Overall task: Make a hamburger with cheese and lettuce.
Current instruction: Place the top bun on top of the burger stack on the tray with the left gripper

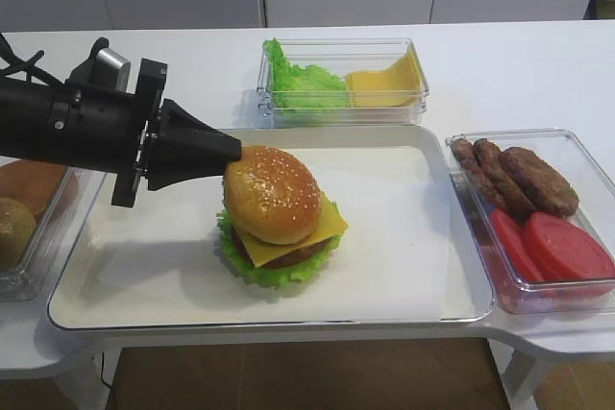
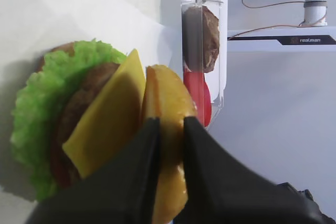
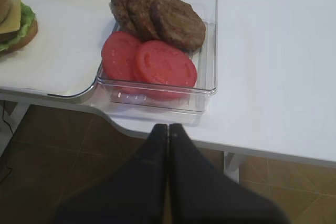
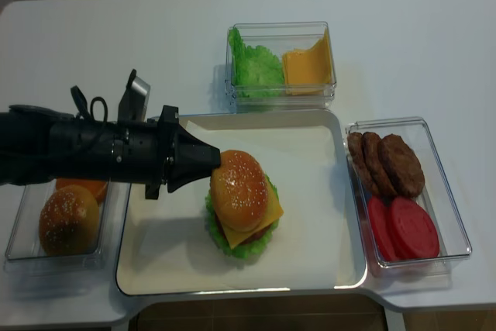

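The hamburger [image 1: 279, 228] stands in the middle of the white tray [image 1: 404, 276]: frilly lettuce [image 1: 258, 272], brown patty, yellow cheese [image 1: 332, 222] with an overhanging corner, and a sesame bun [image 1: 272, 194] on top, slightly tilted. My left gripper [image 1: 233, 153] reaches in from the left and is shut on the bun's far-left edge. In the left wrist view the bun [image 2: 168, 95] fills the gap between the black fingers [image 2: 142, 145], beside the cheese [image 2: 107, 124] and lettuce [image 2: 39, 108]. My right gripper [image 3: 168, 126] hangs shut and empty off the table's front edge.
A clear box [image 1: 341, 108] behind the tray holds loose lettuce leaves and cheese slices. Another box [image 1: 577, 156] to the right holds patties and tomato slices [image 3: 165, 64]. A third box [image 4: 19, 246] at the left holds spare buns.
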Robot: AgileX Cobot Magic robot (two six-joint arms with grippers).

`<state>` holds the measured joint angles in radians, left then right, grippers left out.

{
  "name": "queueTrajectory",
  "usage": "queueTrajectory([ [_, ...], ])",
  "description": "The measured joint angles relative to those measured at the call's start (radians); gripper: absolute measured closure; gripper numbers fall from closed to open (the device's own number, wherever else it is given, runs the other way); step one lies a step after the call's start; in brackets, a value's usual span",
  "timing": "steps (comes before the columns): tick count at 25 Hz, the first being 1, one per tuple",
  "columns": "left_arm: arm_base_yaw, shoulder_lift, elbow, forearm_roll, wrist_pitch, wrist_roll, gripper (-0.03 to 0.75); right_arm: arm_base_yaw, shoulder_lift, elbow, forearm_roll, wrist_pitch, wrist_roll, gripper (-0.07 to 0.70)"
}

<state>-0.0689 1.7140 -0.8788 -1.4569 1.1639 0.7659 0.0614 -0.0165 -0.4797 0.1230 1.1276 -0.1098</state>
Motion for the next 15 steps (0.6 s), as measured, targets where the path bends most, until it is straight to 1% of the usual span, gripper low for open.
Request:
queueTrajectory([
  [5, -0.002, 0.000, 0.000, 0.010, 0.000, 0.000, 0.590, 0.000, 0.000, 0.000, 0.000, 0.000, 0.000, 0.636],
  [9, -0.026, 0.000, 0.000, 0.011, 0.000, 0.000, 0.582, 0.000, 0.000, 0.000, 0.000, 0.000, 0.000, 0.636],
  [11, -0.038, 0.000, 0.000, 0.012, 0.000, 0.000, 0.559, 0.000, 0.000, 0.000, 0.000, 0.000, 0.000, 0.636],
  [15, -0.040, 0.000, 0.000, 0.012, 0.002, 0.000, 0.513, 0.000, 0.000, 0.000, 0.000, 0.000, 0.000, 0.636],
])
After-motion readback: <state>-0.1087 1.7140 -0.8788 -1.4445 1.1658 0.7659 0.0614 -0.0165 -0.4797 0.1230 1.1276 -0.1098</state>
